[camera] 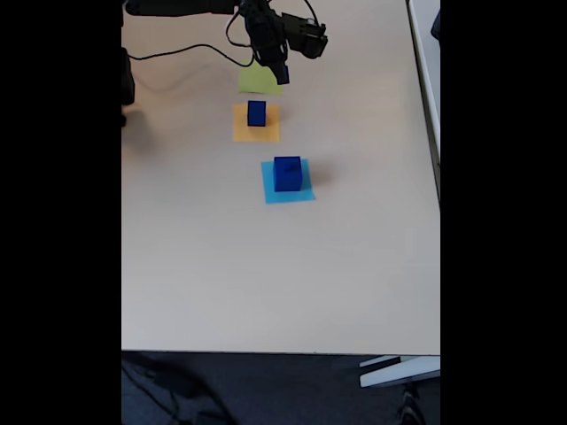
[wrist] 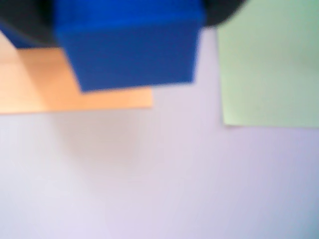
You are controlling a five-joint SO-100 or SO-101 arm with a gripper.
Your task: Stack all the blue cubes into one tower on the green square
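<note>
A: Taking the orange square (camera: 256,123) as the landmark, where do things lie on the bench (camera: 266,266)?

B: In the fixed view a smaller blue cube (camera: 257,112) stands on the orange square, toward its far edge. The green square (camera: 259,81) lies just beyond it, apart by a narrow strip of bare bench. On the near side, slightly right, the light blue square (camera: 288,183) carries the larger blue cube (camera: 287,173).

A: And the arm?

B: The gripper (camera: 280,73) hangs over the green square's right part. In the wrist view a blue block (wrist: 130,47) fills the top, its lower edge overlapping the orange square (wrist: 75,82), with the green square (wrist: 269,74) to the right. The picture is blurred, but the fingers are clamped on the block.

A: Room to move?

B: Wide bare bench to the left and right of the orange square. A cable (camera: 177,53) crosses beyond it on the left. The bench's right edge is well apart.

A: How do the cubes sit?

B: Both flat and upright, faces roughly square to their papers; no long axis shows.
</note>
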